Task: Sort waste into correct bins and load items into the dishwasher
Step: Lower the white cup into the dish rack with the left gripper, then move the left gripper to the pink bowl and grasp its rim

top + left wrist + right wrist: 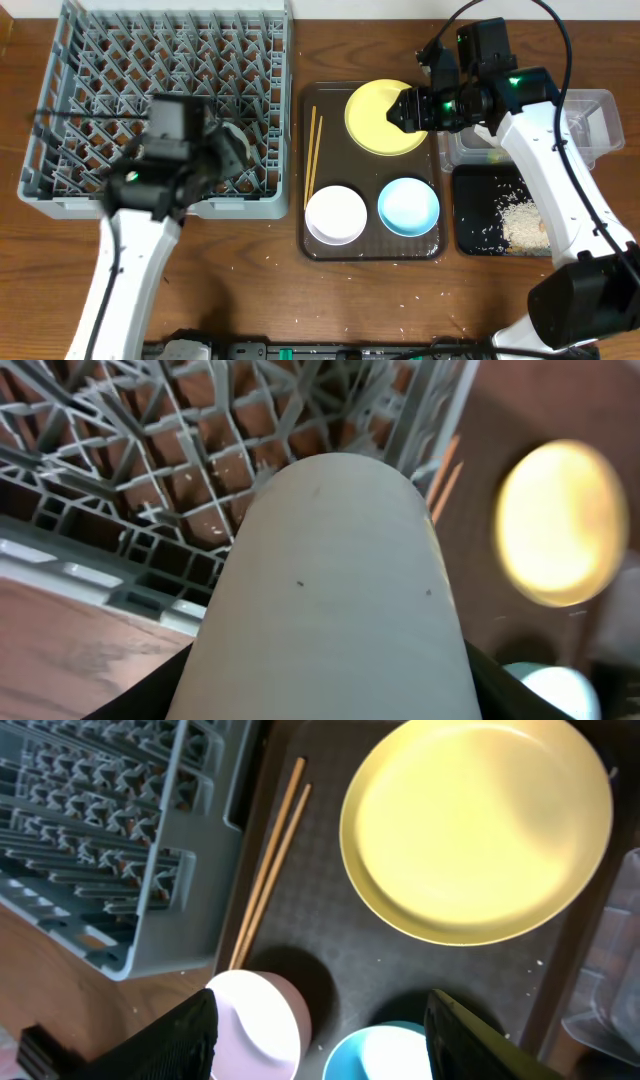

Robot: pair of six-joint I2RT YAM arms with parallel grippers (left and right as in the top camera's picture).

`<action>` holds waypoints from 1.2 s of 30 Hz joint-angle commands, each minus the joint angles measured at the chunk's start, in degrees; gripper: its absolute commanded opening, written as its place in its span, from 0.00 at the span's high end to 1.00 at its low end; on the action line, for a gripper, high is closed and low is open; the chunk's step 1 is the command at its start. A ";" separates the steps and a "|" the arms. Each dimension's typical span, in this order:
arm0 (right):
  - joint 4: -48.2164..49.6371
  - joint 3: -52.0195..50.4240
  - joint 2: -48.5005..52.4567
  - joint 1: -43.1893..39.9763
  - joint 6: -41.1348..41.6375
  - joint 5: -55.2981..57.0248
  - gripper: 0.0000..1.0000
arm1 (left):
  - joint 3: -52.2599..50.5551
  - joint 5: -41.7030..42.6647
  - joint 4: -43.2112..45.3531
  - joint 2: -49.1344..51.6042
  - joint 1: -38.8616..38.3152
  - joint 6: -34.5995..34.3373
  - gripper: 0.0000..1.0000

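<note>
Right wrist: yellow plate (475,830) ahead of spread R claw (320,1005); left wrist: L claw (228,152) pinching white cup (340,590) over rack (100,60).

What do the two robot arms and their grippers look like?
Both the left arm and the right arm have white links and black joint blocks with small green lights. The right gripper has black fingers. A thin black cable loops above the right arm.

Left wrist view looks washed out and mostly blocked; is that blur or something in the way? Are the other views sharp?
Left wrist: the small white cup fills the frame close to the lens, and the yellow plate is a glaring, out-of-focus blob. Overhead: the left gripper is smeared with blur over the dish rack; the rest is sharp. Right wrist: sharp, evenly lit.
</note>
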 commanded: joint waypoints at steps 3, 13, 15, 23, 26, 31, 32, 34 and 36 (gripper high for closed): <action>-0.61 0.11 0.00 0.17 -0.90 1.20 0.36 | 0.57 -4.07 -0.22 9.44 -4.17 3.50 0.76; -1.44 0.11 0.00 0.20 -1.05 2.23 0.36 | 0.57 -4.04 -0.85 20.20 -4.90 3.48 0.68; -1.46 0.11 0.00 0.20 -1.07 2.23 0.36 | 0.57 -4.04 -0.81 21.29 -4.90 3.48 0.62; -1.77 0.09 0.00 0.17 -1.33 2.23 0.36 | 0.57 -3.61 -0.85 24.28 -4.90 3.48 0.27; -1.90 0.09 0.00 0.17 -1.49 2.16 0.36 | 0.57 -3.63 -0.83 24.28 -4.87 3.45 0.20; -1.84 0.11 0.00 0.17 -1.75 2.23 0.36 | 1.51 -3.39 -1.68 24.00 -4.87 3.48 0.11; -1.73 0.11 -0.02 0.17 -1.75 2.23 0.36 | 2.43 -3.41 -2.56 23.65 -4.87 3.50 0.10; -1.40 0.15 -0.15 0.02 -1.75 2.21 0.35 | 4.70 -3.39 -4.48 22.69 -4.90 3.52 0.10; -1.36 0.44 -0.52 -0.33 -1.75 2.21 0.35 | 7.56 -3.26 -6.73 21.42 -4.96 3.89 0.10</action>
